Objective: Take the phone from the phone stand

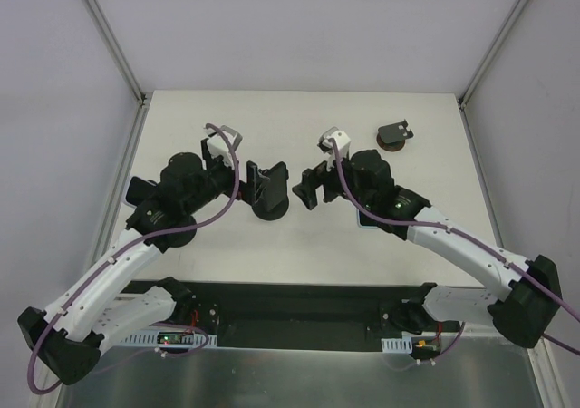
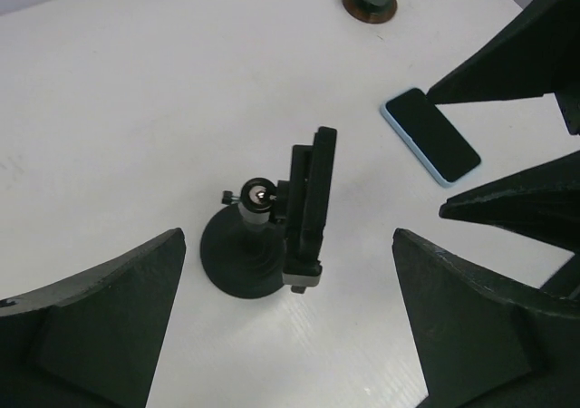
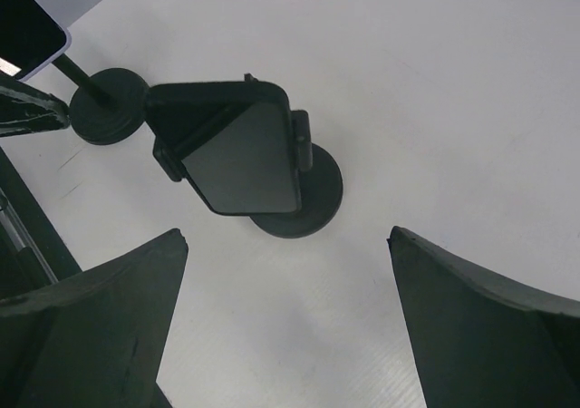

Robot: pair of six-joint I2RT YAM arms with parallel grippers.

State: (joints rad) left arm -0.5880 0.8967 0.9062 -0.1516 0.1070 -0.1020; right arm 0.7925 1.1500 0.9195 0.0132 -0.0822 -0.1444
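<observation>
Both jaws gape wide, holding nothing — left gripper [image 2: 287,236] and right gripper [image 3: 288,234] sit either side of the phone stand [image 1: 269,199] mid-tabletop. The phone [image 2: 430,136] lies flat toward the right edge — probably light, stiff and slick; I'd pinch its long case edges.

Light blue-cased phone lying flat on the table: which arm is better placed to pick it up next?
Probably right: the blue-cased phone lies beneath the right arm. The left gripper would have to pass the round-based black phone stand first.
</observation>
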